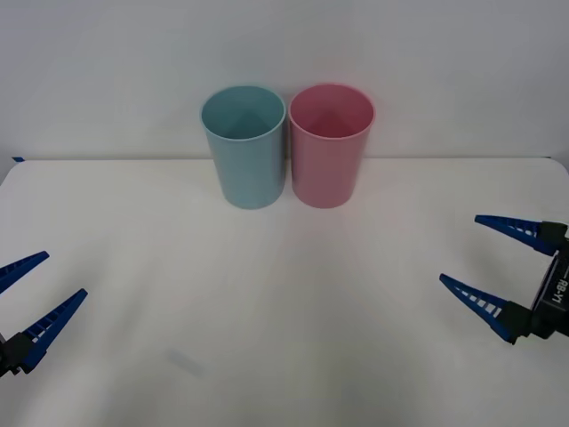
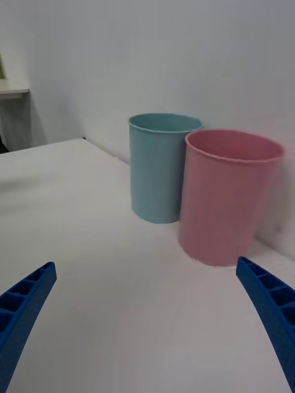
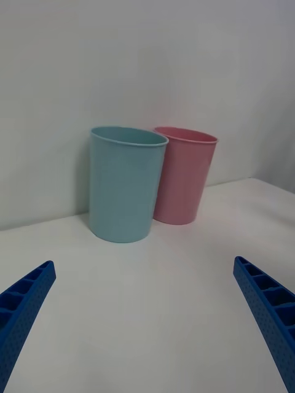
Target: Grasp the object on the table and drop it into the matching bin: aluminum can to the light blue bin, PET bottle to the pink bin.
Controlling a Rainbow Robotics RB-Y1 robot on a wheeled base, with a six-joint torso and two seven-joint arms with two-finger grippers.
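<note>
Standing side by side at the wide white table's [image 1: 284, 294] far edge: tall round light blue plastic bin [image 1: 244, 151], matching pink plastic bin [image 1: 329, 149]. Left gripper [image 1: 25, 291] and right gripper [image 1: 498, 262] hover high at either side, fingers spread, holding nothing.

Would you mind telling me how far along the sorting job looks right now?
Nothing is in hand: the left tool and right tool hover open and empty over the table. The light blue bin and pink bin stand side by side, their visible interiors bare. No can lies within view, so progress is unclear.
</note>
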